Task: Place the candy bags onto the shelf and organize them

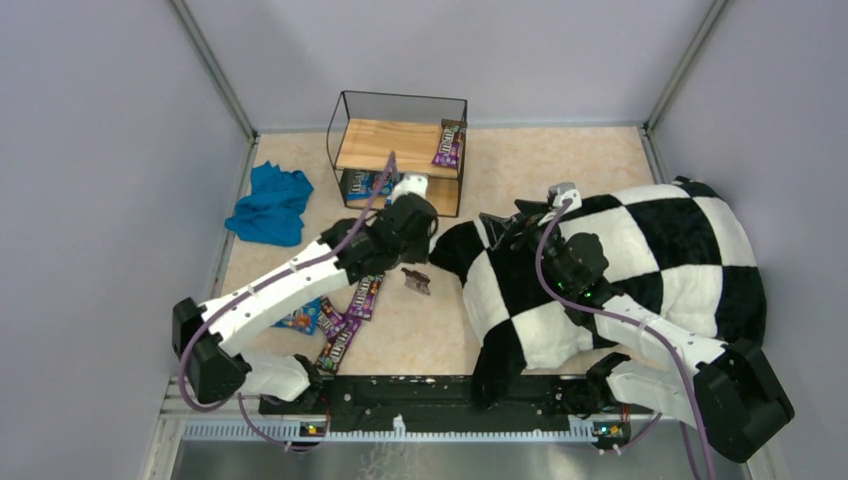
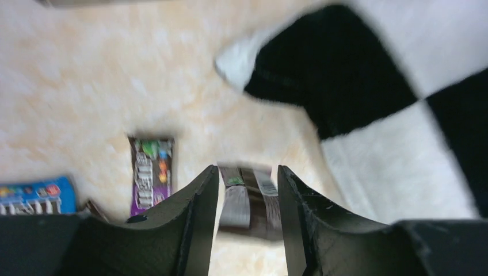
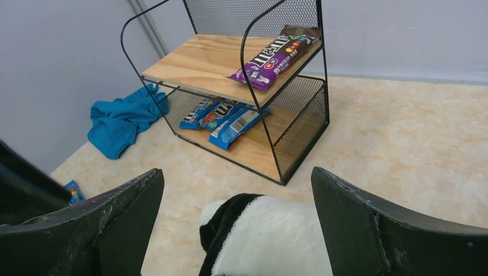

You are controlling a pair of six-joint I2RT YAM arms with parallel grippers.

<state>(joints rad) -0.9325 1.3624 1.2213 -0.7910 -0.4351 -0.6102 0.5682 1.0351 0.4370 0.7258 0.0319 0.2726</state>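
Observation:
The wire shelf [image 1: 400,150] stands at the back, with one purple candy bag [image 1: 449,145] on its top board and blue bags [image 1: 365,183] on the lower board. The right wrist view shows the shelf [image 3: 201,63], the purple bag [image 3: 270,57] and the blue bags [image 3: 227,119] too. My left gripper [image 1: 408,255] moves above a dark brown candy bag [image 1: 416,281] that is in the air. In the left wrist view the gripper [image 2: 247,169] is open, and that bag [image 2: 251,201] shows between the jaws, not held. My right gripper [image 3: 237,172] is wide open and empty above the pillow.
A black-and-white checkered pillow [image 1: 620,270] fills the right side, its corner close to the brown bag. Purple bags [image 1: 366,296] [image 1: 340,340] and a blue bag [image 1: 300,318] lie on the floor front left. A teal cloth [image 1: 270,205] lies left of the shelf.

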